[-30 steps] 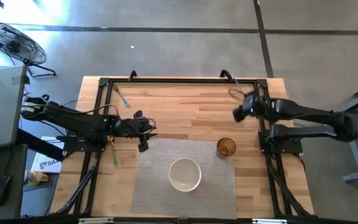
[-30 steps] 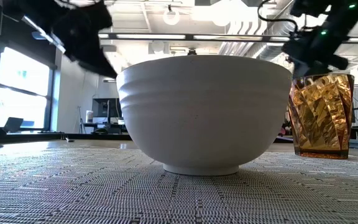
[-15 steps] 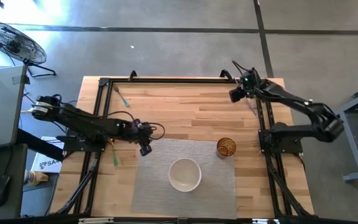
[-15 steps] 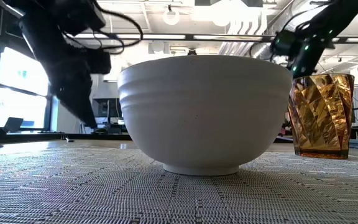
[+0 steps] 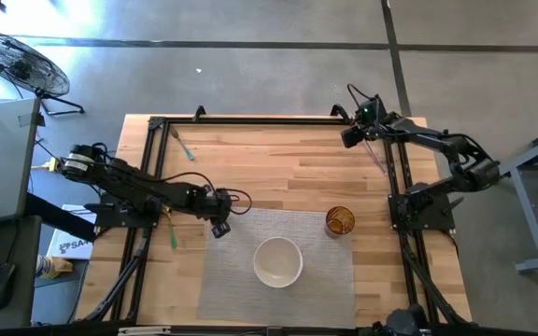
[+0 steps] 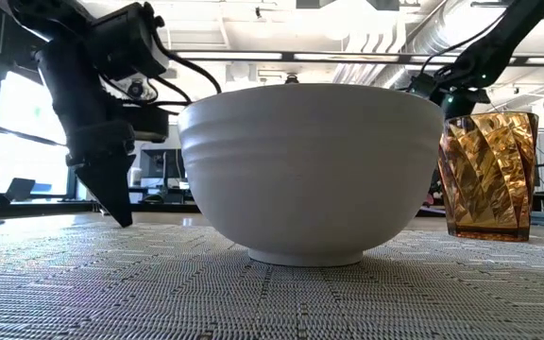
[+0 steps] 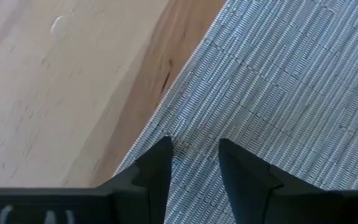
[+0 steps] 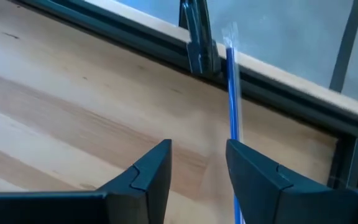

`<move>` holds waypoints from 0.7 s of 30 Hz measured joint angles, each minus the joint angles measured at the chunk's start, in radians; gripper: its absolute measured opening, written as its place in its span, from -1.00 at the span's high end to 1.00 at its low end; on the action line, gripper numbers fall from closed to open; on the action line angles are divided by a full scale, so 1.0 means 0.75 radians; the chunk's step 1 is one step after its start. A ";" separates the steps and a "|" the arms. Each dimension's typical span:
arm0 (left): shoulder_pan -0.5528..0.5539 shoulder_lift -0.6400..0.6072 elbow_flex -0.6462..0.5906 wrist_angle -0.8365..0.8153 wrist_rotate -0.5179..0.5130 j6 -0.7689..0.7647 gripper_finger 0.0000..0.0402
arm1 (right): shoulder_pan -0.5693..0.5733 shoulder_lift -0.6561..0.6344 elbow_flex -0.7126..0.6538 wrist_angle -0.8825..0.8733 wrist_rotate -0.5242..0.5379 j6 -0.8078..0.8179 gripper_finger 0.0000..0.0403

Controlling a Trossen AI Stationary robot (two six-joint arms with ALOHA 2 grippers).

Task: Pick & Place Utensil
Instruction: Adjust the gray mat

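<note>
A blue-handled utensil (image 8: 231, 93) lies on the wood by the right rail at the far right, and shows faintly in the high view (image 5: 378, 157). My right gripper (image 5: 348, 137) is open just left of it and touches nothing; in the right wrist view (image 8: 194, 168) the handle runs past one finger. My left gripper (image 5: 219, 228) is open and empty, pointing down close over the far left corner of the grey placemat (image 7: 278, 93). A green utensil (image 5: 172, 233) lies on the wood left of the mat. Another utensil (image 5: 184, 147) lies at the far left.
A white bowl (image 5: 277, 261) stands on the placemat (image 5: 250, 233), with an amber cup (image 5: 340, 221) at the mat's far right corner. A black frame rail (image 5: 269, 120) runs around the tabletop. Bare wood lies between the mat and the far rail.
My left gripper has tipped its fingers downward and come down over the placemat's far left corner, shifting a little toward the near edge. My right gripper has swung toward the table's far edge, ending beside the blue utensil by the right rail.
</note>
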 joint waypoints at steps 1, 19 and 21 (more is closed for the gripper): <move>-0.007 -0.003 0.000 -0.004 -0.004 -0.007 0.35 | 0.000 0.009 0.010 0.001 0.004 -0.014 0.26; -0.117 -0.010 -0.004 -0.058 0.003 -0.047 0.35 | -0.065 0.341 0.227 -0.099 0.030 -0.004 0.07; -0.117 -0.022 -0.004 -0.075 -0.001 -0.046 0.35 | -0.096 0.376 0.254 -0.121 0.015 0.021 0.09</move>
